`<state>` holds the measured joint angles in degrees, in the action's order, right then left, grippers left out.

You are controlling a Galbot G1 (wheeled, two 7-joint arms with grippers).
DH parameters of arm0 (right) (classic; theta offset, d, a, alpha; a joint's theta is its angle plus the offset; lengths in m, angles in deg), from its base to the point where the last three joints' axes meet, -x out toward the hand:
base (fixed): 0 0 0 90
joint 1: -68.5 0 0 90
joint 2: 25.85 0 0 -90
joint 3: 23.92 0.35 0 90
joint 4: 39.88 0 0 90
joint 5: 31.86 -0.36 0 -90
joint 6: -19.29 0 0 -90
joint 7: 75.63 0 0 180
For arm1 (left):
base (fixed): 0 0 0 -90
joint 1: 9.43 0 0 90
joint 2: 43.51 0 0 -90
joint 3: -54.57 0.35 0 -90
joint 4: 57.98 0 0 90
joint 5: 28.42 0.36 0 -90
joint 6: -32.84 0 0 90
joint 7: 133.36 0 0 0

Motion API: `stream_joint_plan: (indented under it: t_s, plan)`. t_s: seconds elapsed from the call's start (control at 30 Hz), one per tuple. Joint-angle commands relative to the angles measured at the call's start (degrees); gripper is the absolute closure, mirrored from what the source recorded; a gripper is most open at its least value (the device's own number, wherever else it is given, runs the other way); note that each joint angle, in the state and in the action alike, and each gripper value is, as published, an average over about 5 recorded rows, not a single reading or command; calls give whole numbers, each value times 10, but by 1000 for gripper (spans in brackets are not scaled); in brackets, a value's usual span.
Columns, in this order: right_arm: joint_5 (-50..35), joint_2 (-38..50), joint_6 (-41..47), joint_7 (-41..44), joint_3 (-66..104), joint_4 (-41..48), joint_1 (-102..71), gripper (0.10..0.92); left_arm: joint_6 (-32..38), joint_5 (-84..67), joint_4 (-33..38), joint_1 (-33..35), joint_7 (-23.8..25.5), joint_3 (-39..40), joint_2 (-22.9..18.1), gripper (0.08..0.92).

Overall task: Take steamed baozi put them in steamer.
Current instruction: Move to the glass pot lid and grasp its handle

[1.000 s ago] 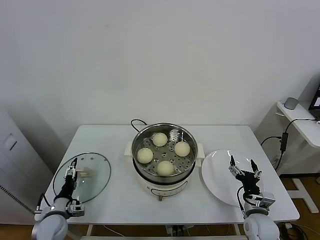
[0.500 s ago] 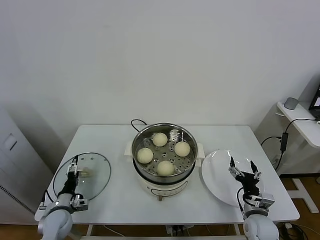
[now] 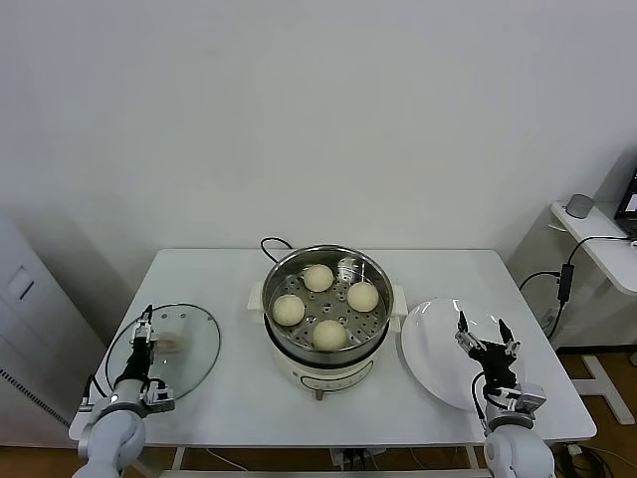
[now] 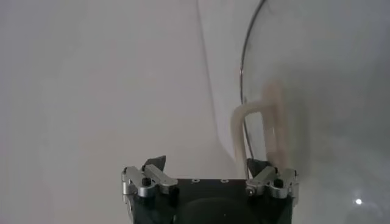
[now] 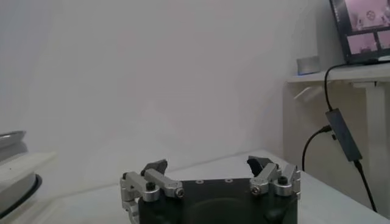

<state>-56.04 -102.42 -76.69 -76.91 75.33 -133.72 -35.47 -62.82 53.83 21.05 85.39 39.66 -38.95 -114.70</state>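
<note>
Head cam sits high, looks forward and down: I get the whole counter (image 3: 229,388), the wall behind filling the upper half of frame. Left wrist cam is close, looking past its own fingers (image 4: 267,176) at the glass lid (image 4: 304,91), which also shows lower left in the head view. Right wrist cam looks low and level across the counter toward the side desk (image 5: 341,76), at the head view's right edge.
</note>
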Motion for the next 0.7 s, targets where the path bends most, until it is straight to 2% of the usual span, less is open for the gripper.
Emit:
stream_joint_plan:
  t_s: [0.03, 0.53, 0.7]
  plan:
    - [2, -1, 1, 0, 0, 0, 1, 203, 7, -5, -23, -9, -5, 2, 0, 203]
    - [8, -4, 4, 0, 0, -1, 5, 203, 13, -6, -42, -18, -3, 7, -1, 622]
    - [10, -6, 5, 0, -1, 1, 8, 203, -14, -26, 4, 1, 12, 6, -1, 769]
